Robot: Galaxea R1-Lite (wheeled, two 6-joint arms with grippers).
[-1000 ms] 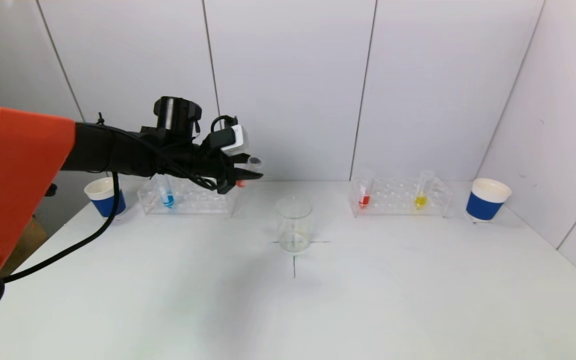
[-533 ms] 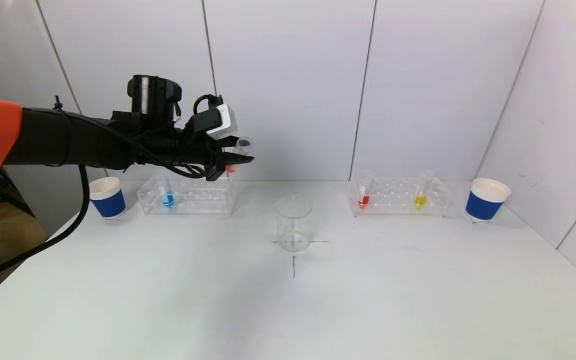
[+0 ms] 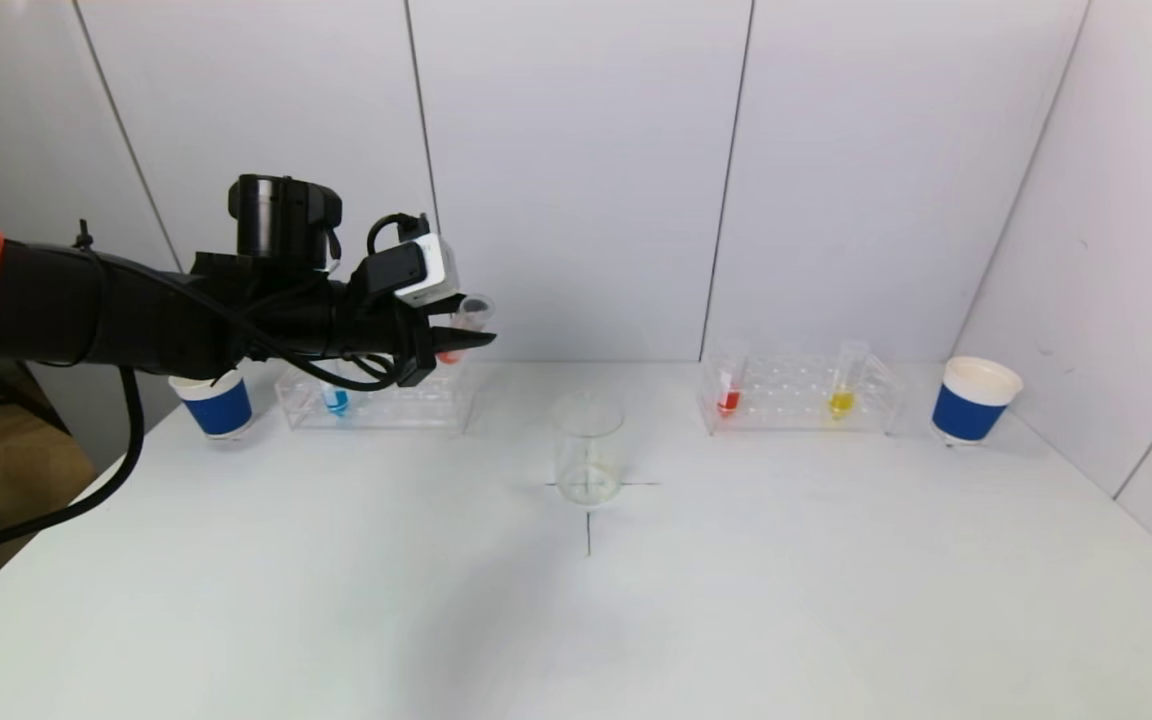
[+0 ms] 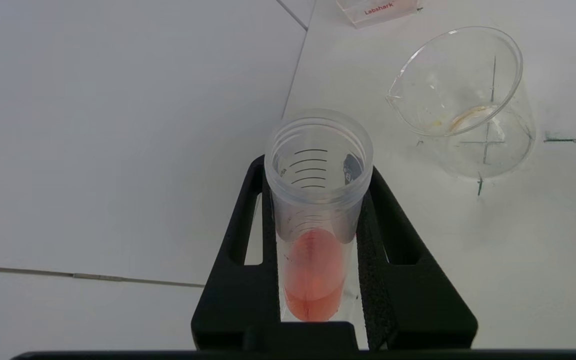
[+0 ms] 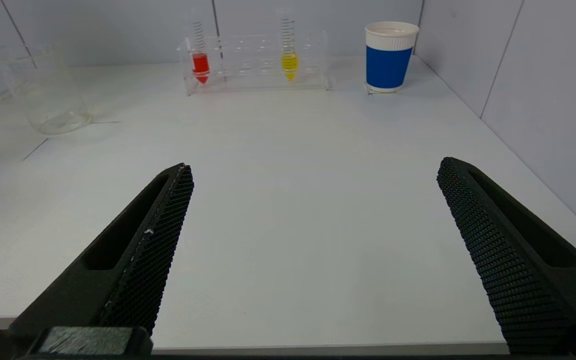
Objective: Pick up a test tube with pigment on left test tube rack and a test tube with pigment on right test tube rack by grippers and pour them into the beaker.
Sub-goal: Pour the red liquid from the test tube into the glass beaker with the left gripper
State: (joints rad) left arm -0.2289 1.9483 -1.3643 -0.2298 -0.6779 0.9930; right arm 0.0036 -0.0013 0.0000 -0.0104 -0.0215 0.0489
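My left gripper (image 3: 456, 343) is shut on a test tube with orange-red pigment (image 3: 458, 335), held in the air above the right end of the left rack (image 3: 376, 402); the tube (image 4: 315, 220) shows between its jaws in the left wrist view. The left rack still holds a blue tube (image 3: 336, 398). The clear beaker (image 3: 588, 450) stands at the table's middle on a drawn cross, to the right of and below the held tube. The right rack (image 3: 801, 395) holds a red tube (image 3: 728, 395) and a yellow tube (image 3: 842, 395). My right gripper (image 5: 313, 200) is open and empty near the table's front edge.
A blue and white paper cup (image 3: 214, 398) stands left of the left rack, another cup (image 3: 973, 398) right of the right rack. White wall panels close the back and the right side.
My left arm has lifted the orange-red tube out of the left rack and drawn it up and to the left, then settled slightly lower. The right gripper has not moved.
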